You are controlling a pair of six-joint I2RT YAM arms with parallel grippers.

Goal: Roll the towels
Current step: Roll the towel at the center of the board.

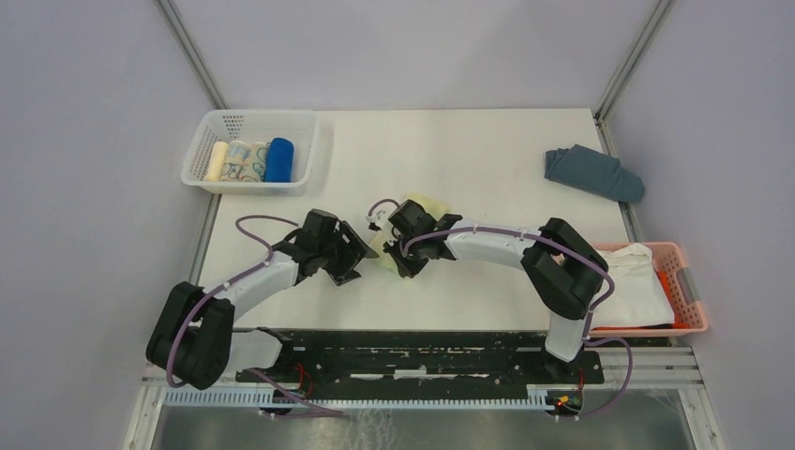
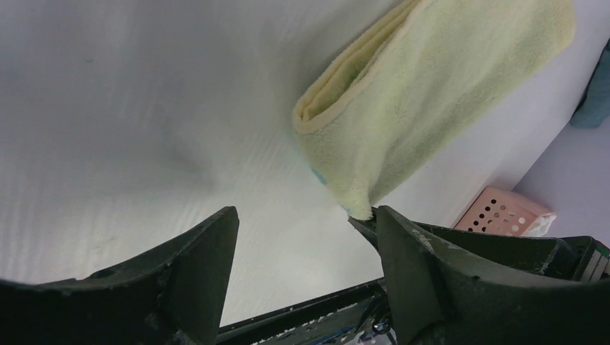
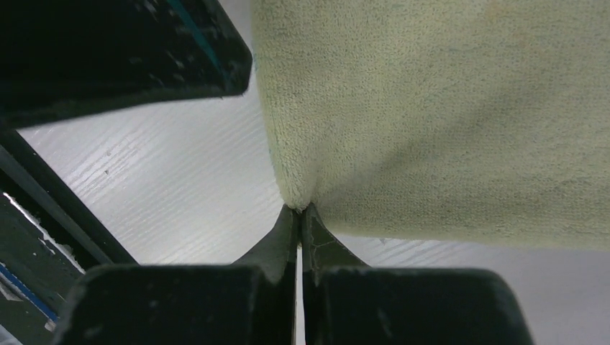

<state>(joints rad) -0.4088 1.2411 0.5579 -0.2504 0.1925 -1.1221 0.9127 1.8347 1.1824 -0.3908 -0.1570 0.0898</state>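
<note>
So the yellow towel is pale, fuzzy terry, folded over so you can see its stacked edges along one side, with a tiny teal fleck near the bottom corner. It's lying roughly mid-table, right between the two arms. The right gripper is clamped tight on one corner of it, fingers pressed together with the cloth bunching at the pinch. The left gripper sits just beside that same corner with its fingers spread wide and nothing in them; can't tell if one finger actually touches the tip of the cloth.

The blue towel is rolled up in the white basket at the far left corner, next to a couple of other rolls.

The table is white with a faint grain. A crumpled grey-blue cloth lies far right, and a white cloth sits in a pink basket on the right edge. Plain pale walls all around.
</note>
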